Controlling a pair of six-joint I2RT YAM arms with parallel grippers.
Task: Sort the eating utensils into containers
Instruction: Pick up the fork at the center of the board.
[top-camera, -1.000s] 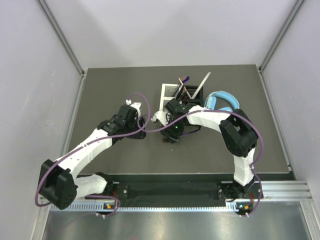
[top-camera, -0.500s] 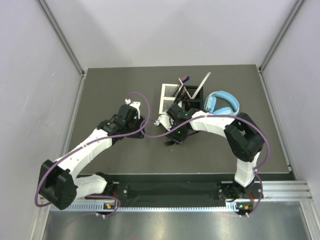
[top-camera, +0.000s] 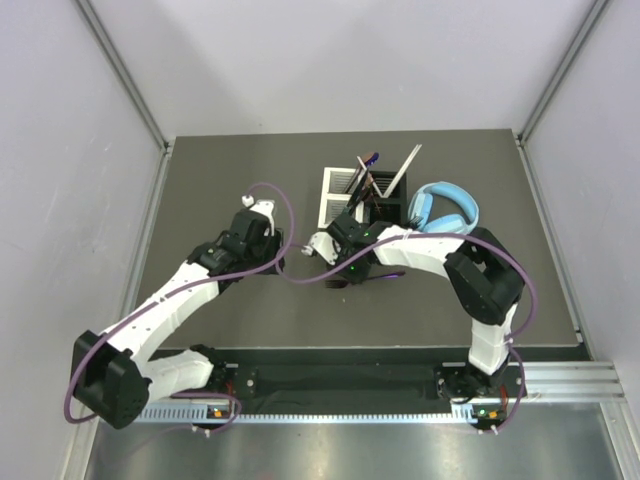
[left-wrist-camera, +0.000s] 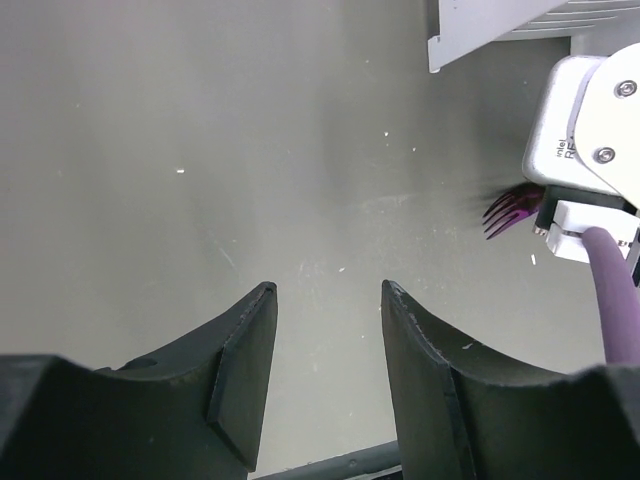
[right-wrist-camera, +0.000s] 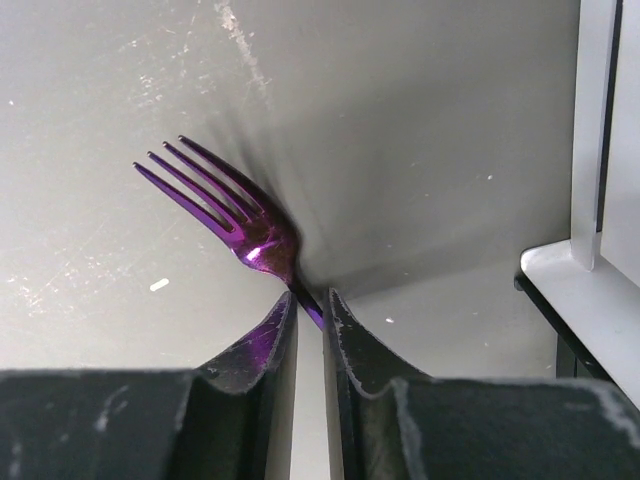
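The right gripper (right-wrist-camera: 308, 300) closes on the purple fork (right-wrist-camera: 240, 222)
Its jaws go from wide apart to pinching the fork's neck against the table (right-wrist-camera: 420, 150), while its elbow swings outward; the left arm (top-camera: 180, 295) shifts slightly to the left.

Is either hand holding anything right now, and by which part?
The right hand pinches the purple fork by its handle, just behind the head. The left hand is open and holds nothing.
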